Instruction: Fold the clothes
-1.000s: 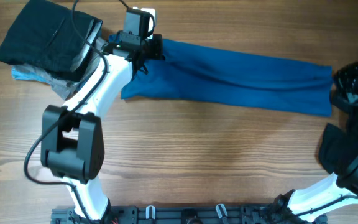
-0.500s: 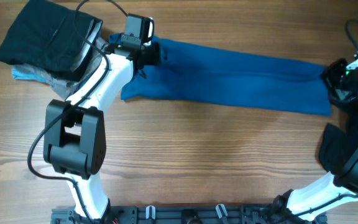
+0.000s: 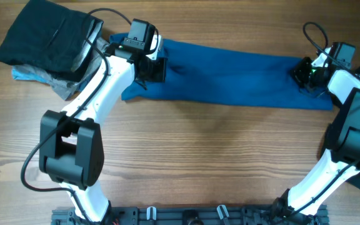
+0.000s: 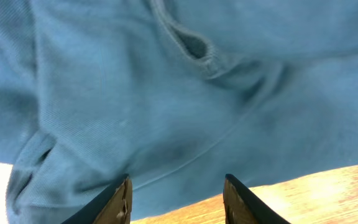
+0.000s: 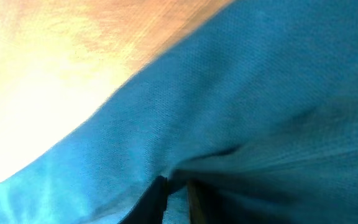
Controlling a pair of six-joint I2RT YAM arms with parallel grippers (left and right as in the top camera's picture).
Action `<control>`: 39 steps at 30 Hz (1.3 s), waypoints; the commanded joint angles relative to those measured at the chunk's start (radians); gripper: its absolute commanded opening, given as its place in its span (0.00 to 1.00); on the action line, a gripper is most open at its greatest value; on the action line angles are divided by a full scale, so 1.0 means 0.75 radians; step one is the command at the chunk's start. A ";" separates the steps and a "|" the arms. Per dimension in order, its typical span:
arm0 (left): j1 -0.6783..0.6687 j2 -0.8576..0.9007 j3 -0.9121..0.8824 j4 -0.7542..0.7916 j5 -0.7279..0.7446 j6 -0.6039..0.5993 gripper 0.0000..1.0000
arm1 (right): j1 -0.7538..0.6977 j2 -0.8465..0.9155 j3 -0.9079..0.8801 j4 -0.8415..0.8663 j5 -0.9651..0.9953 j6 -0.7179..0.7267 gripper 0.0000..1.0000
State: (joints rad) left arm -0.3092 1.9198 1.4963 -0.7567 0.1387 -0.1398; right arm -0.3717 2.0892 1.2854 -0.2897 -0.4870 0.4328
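Observation:
The royal-blue shirt [image 3: 230,78] lies as a long folded strip across the far half of the table. My left gripper [image 3: 155,67] [image 4: 178,185] hovers over its left end, open; the fingers [image 4: 123,196] stand apart above the fabric and the wood edge, holding nothing. The shirt fills the left wrist view [image 4: 166,93], with a seam and a fold showing. My right gripper [image 3: 306,72] [image 5: 176,190] is at the strip's right end, jaws nearly together with a ridge of blue fabric [image 5: 260,93] pinched between them.
A pile of other clothes sits at the far left corner: a black piece [image 3: 45,37] on top, grey [image 3: 64,87] and light-blue [image 3: 25,74] edges beneath. A cable loops above the left arm. A black rack [image 3: 186,216] runs along the near edge.
The left gripper has opened and let go of the shirt's left end, shifting slightly nearer. The right gripper has travelled left and farther back; the shirt's right end has stayed about where it was.

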 commanded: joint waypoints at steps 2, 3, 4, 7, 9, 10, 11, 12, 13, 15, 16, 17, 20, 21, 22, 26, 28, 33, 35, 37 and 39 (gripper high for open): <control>0.069 -0.025 0.005 -0.052 -0.062 0.006 0.48 | -0.046 -0.051 0.024 -0.136 -0.200 -0.159 0.26; 0.082 -0.025 0.005 -0.068 -0.062 0.006 0.48 | -0.070 -0.092 0.024 -0.191 -0.199 -0.203 0.29; 0.095 -0.025 0.005 -0.083 -0.063 0.007 0.49 | -0.096 -0.136 0.024 -0.246 -0.198 -0.243 0.31; 0.140 -0.025 0.005 -0.098 -0.062 0.006 0.50 | -0.172 -0.239 0.024 -0.391 -0.168 -0.325 0.43; 0.163 -0.025 0.005 -0.098 -0.059 -0.002 0.52 | -0.212 -0.263 0.024 -0.454 -0.070 -0.339 0.51; 0.170 -0.025 0.005 -0.099 -0.039 -0.003 0.55 | -0.229 -0.261 0.023 -0.469 0.016 -0.355 0.58; 0.171 -0.025 0.005 -0.102 -0.020 -0.003 0.57 | -0.237 -0.253 0.022 -0.468 0.095 -0.374 0.62; 0.171 -0.025 0.005 -0.107 -0.015 -0.003 0.58 | -0.241 -0.244 0.022 -0.464 0.162 -0.374 0.67; 0.171 -0.025 0.005 -0.116 -0.015 -0.003 0.59 | -0.243 -0.234 0.022 -0.451 0.207 -0.374 0.72; 0.171 -0.025 0.005 -0.131 -0.016 -0.003 0.62 | -0.243 -0.204 0.021 -0.400 0.222 -0.420 0.75; 0.171 -0.025 0.005 -0.135 -0.016 -0.003 0.64 | -0.243 -0.192 0.021 -0.373 0.221 -0.442 0.77; 0.171 -0.025 0.005 -0.139 -0.016 -0.003 0.67 | -0.243 -0.173 0.021 -0.338 0.236 -0.442 0.79; 0.171 -0.025 0.005 -0.144 -0.016 -0.003 0.70 | -0.244 -0.135 0.021 -0.311 0.311 -0.438 0.80; 0.171 -0.025 0.005 -0.146 -0.016 -0.003 0.70 | -0.246 -0.117 0.021 -0.286 0.359 -0.443 0.81; 0.171 -0.025 0.005 -0.150 -0.016 -0.003 0.71 | -0.248 -0.106 0.021 -0.249 0.349 -0.508 0.80; 0.171 -0.025 0.005 -0.145 -0.016 -0.003 0.73 | -0.246 -0.092 0.021 -0.196 0.300 -0.596 0.81; 0.171 -0.025 0.005 -0.144 -0.016 -0.003 0.73 | -0.247 -0.073 0.021 -0.180 0.306 -0.614 0.82; 0.171 -0.025 0.005 -0.144 -0.016 -0.002 0.74 | -0.249 0.015 0.021 -0.122 0.300 -0.650 0.82; 0.171 -0.025 0.005 -0.144 -0.016 -0.003 0.74 | -0.249 0.056 0.021 -0.139 0.306 -0.652 0.81; 0.171 -0.025 0.005 -0.144 -0.016 -0.003 0.74 | -0.251 0.061 0.021 -0.207 0.242 -0.643 0.69; 0.171 -0.025 0.005 -0.144 -0.016 -0.003 0.74 | -0.253 0.060 0.021 -0.255 -0.051 -0.678 0.56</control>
State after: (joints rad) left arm -0.1822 1.9198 1.4963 -0.8677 0.1143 -0.1406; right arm -0.5613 2.0651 1.3251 -0.4282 -0.2935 -0.0559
